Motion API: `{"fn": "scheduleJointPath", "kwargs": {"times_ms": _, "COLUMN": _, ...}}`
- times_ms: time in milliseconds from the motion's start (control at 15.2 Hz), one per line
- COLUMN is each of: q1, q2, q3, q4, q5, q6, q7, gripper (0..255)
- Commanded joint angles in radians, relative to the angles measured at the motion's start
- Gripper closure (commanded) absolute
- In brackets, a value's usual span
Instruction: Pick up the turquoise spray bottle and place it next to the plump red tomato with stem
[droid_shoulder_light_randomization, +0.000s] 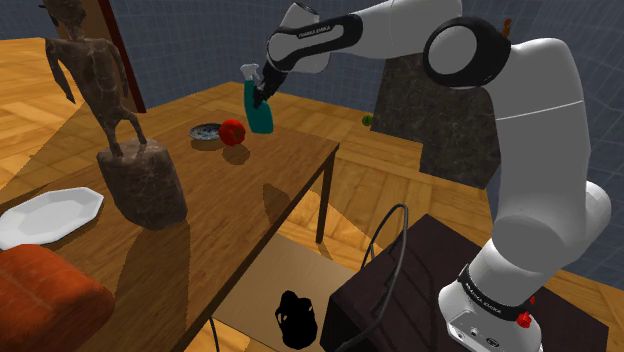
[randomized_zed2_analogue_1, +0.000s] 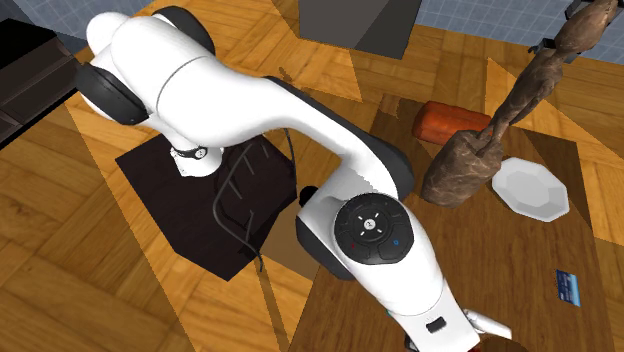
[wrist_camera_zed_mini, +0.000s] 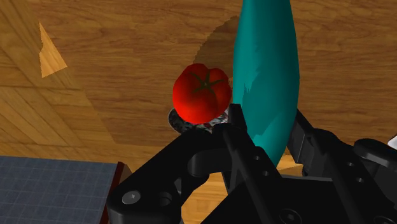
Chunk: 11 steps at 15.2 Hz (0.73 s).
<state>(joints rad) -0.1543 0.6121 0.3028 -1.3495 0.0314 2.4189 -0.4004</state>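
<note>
grasp: done; the gripper (wrist_camera_zed_mini: 267, 130) pinches the turquoise spray bottle (wrist_camera_zed_mini: 266, 63) between its fingers.
bottle: held upright, seemingly clear of the table (droid_shoulder_light_randomization: 250, 200), just to the shoulder view's right of the red tomato (droid_shoulder_light_randomization: 233, 131).
remaining: lower, stand it beside the tomato, release.

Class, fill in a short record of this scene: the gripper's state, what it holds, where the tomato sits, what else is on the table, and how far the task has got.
gripper: shut on the bottle
bottle: turquoise, close beside the tomato
tomato: red with a stem, on the table, next to a small dish
also on table: statue, white plate
task: bottle not yet released
</note>
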Motion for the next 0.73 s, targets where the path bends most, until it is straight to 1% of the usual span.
{"fn": "scheduleJointPath", "kwargs": {"times_ms": 0, "q1": -0.003, "q2": 0.007, "q3": 0.000, "q4": -0.019, "q5": 0.001, "q6": 0.026, "q7": -0.006, "gripper": 255}}
{"fn": "scheduleJointPath", "kwargs": {"times_ms": 660, "q1": -0.003, "q2": 0.055, "q3": -0.003, "q4": -0.078, "q5": -0.001, "q6": 0.131, "q7": -0.020, "gripper": 255}}
